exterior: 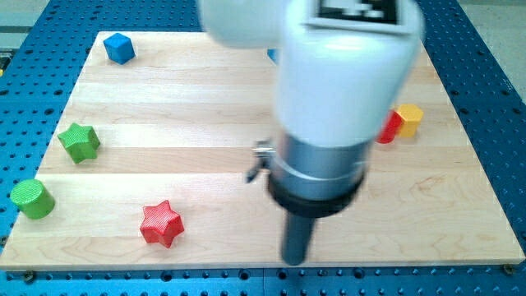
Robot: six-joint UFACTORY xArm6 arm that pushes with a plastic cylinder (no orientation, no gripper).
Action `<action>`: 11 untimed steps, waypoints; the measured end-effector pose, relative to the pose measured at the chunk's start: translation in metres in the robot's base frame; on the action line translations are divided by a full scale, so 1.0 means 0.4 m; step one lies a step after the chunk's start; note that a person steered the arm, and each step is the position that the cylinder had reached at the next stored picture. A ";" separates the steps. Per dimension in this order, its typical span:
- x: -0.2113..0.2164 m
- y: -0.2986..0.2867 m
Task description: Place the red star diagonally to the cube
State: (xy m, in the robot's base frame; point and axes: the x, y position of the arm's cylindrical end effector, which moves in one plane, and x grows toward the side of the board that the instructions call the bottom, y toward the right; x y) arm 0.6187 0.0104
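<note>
The red star (160,223) lies near the board's bottom edge, left of centre. The blue cube (119,48) sits at the board's top left corner, far from the star. My rod comes down from the large white and grey arm body in the middle of the view, and my tip (295,261) rests near the bottom edge, well to the right of the red star and apart from every block.
A green star (79,141) and a green cylinder (32,198) sit at the left edge. A yellow block (408,119) and a red block (389,129) beside it sit at the right, partly hidden by the arm. A bit of a blue block (271,55) shows at the top behind the arm.
</note>
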 end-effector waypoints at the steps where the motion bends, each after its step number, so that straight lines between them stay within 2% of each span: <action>1: 0.000 -0.304; 2: -0.055 -0.385; 3: -0.160 -0.323; 4: -0.071 -0.403; 5: -0.151 -0.524; 6: -0.240 -0.351; 7: -0.288 -0.124; 8: -0.340 0.036; 9: -0.384 0.030; 10: -0.410 0.208; 11: -0.445 0.242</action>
